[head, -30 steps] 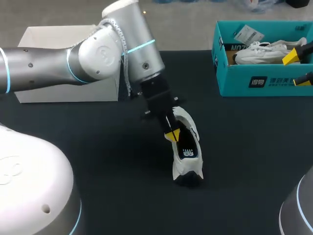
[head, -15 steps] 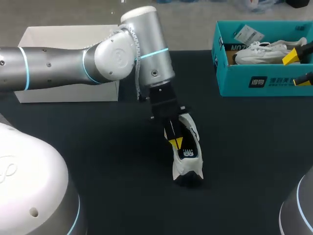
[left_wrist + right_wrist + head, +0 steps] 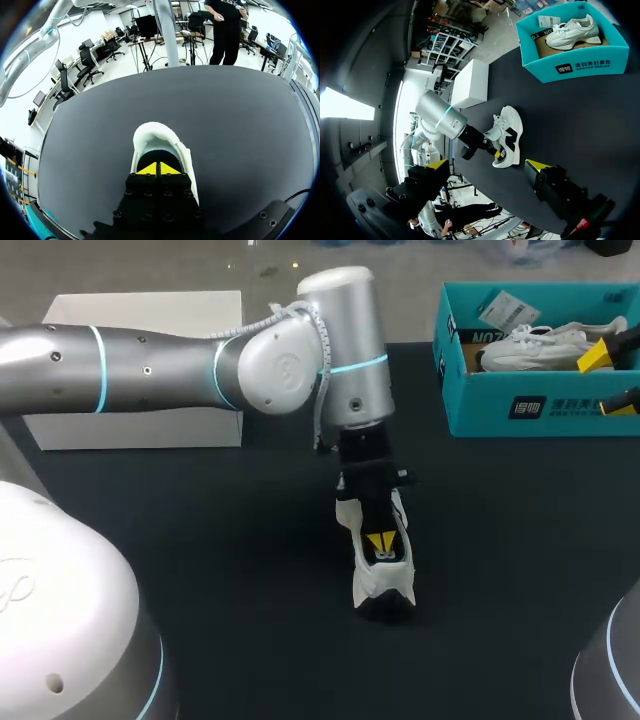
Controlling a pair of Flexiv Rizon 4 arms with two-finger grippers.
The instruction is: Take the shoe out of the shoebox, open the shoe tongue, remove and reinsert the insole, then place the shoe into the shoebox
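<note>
A white shoe (image 3: 381, 583) stands on the black table near the middle, also seen in the right wrist view as the shoe (image 3: 510, 131). My left gripper (image 3: 380, 542) points down into its opening, fingers shut, with nothing seen pinched between them. In the left wrist view the yellow tips of my left gripper (image 3: 159, 169) sit together inside the white padded collar (image 3: 156, 135). The teal shoebox (image 3: 520, 406) stands at the back right with a second white shoe (image 3: 530, 345) in it. My right gripper (image 3: 612, 380) hangs wide open at the box's right end.
A white box (image 3: 140, 315) stands at the back left, behind my left arm (image 3: 150, 370). Bare black table (image 3: 220, 540) lies around the shoe. In the right wrist view the shoebox (image 3: 580, 64) and white box (image 3: 472, 82) stand far ahead of my right gripper (image 3: 487, 167).
My left arm has swung to the right and its gripper has gone deeper into the shoe's opening, towards the heel. The right gripper has stayed still and open.
</note>
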